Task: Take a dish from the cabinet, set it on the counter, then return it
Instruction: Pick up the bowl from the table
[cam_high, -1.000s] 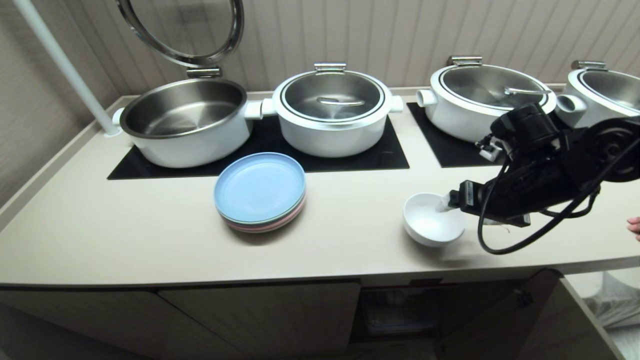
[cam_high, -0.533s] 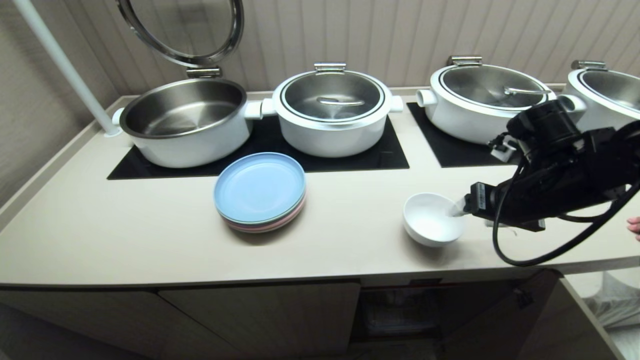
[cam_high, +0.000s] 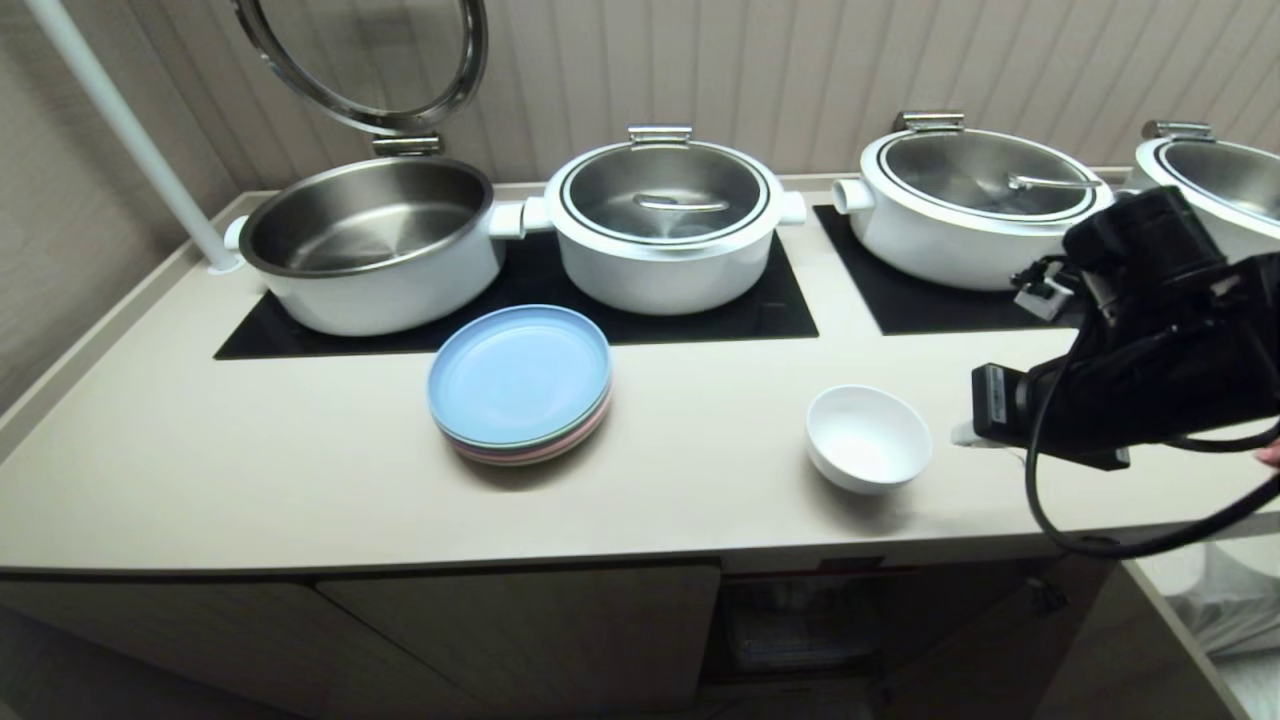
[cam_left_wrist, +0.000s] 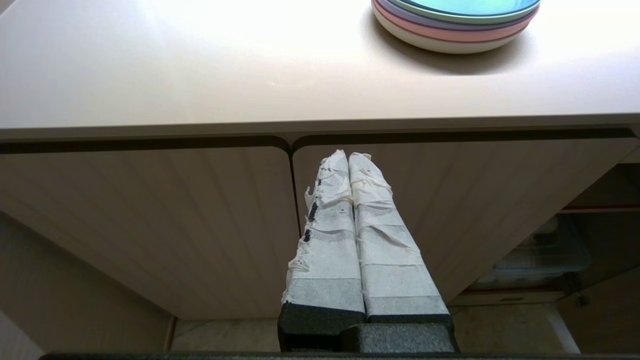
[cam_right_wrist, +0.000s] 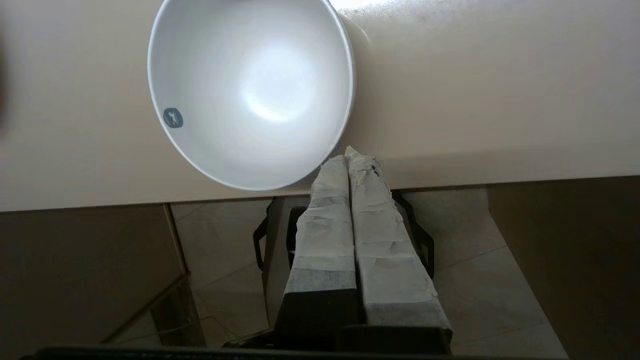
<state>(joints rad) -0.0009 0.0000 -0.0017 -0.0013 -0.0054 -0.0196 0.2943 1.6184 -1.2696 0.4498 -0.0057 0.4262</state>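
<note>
Small plain white ceramic bowl (cam_high: 868, 438), round and deep, sits upright on the long smooth beige bench (cam_high: 250, 460), near its front edge, w/ nothing in it but a small grey mark inside the wall.

Right tool (cam_high: 962, 434) is just beside the bowl on the right, apart from the rim, taped fingers (cam_right_wrist: 325, 200) pressed together w/ nothing between them.

Stack of pastel plates w/ a blue one on top (cam_high: 520, 384) lies well to the bowl's left on the same bench. Behind them, big white pots w/ glass lids (cam_high: 665, 222) stand on black glass cooktop panels (cam_high: 740, 305); leftmost pot (cam_high: 368, 240) has its lid raised.

Left tool (cam_left_wrist: 348, 165) hangs in front of the beige ribbed cabinet doors (cam_left_wrist: 150, 220) below the bench edge, fingers closed, holding nothing.
</note>
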